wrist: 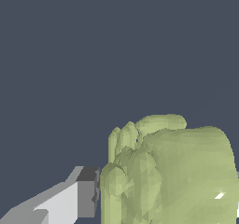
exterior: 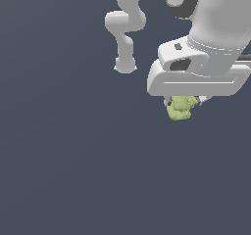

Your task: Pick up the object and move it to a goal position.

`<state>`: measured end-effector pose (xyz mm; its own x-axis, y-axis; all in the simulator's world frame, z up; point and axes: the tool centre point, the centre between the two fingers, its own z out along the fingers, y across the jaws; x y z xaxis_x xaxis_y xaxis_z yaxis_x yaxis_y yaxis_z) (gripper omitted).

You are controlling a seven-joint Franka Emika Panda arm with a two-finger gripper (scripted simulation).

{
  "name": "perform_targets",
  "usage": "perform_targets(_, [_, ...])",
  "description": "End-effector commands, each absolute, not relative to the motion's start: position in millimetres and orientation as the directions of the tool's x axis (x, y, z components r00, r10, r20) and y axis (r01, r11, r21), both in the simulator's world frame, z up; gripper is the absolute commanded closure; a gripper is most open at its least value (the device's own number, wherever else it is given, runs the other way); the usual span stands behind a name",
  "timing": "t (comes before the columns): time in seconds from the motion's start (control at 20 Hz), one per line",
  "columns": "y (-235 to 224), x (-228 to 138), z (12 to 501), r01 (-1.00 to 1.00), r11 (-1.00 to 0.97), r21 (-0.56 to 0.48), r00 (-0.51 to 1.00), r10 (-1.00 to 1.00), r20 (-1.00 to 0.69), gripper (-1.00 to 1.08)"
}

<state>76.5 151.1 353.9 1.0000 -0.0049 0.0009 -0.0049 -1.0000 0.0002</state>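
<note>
Matte lumpy object (exterior: 180, 107), smooth white claw (exterior: 184, 102)

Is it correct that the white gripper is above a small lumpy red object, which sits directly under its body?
Not quite: the object is yellow-green, not red. The exterior view shows this colour just below the white gripper, and the wrist view shows the same lumpy yellow-green shape right beside one finger. The rest of your statement holds.

Plain, flat, dark slate-grey floor (exterior: 73, 170) filling both views, uniform and unmarked. At the upper middle of the exterior view, white robot arm base (exterior: 125, 65) standing on it.
</note>
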Motion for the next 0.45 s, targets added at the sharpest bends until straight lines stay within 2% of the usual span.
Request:
perform_targets(0.0, [155.1,78.1,360.4,-0.006,-1.0,0.001,1.0,-0.006,0.0,1.08])
perform_targets(0.4, [160.0,80.3,367.8,-0.005,-1.0,0.0,1.0,-0.005,0.0,1.08])
